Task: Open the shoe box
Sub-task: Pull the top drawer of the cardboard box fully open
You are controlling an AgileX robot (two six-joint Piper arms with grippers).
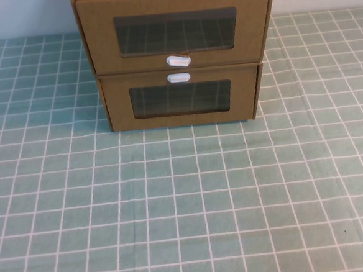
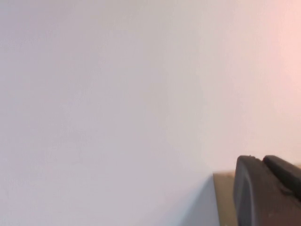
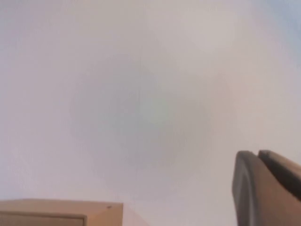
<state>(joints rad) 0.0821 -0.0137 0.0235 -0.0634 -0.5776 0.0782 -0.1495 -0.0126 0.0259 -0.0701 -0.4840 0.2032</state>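
Note:
Two brown cardboard shoe boxes stand stacked at the back middle of the table. The upper box and the lower box each have a dark front window. A white pull tab sits on the upper front and another white tab on the lower; both fronts are closed. Neither arm appears in the high view. My left gripper is shut, empty and faces a pale wall, with a brown cardboard edge behind it. My right gripper is also shut and empty, with a box top corner low in its view.
A green cloth with a white grid covers the table in front of and beside the boxes. A pale wall rises behind them.

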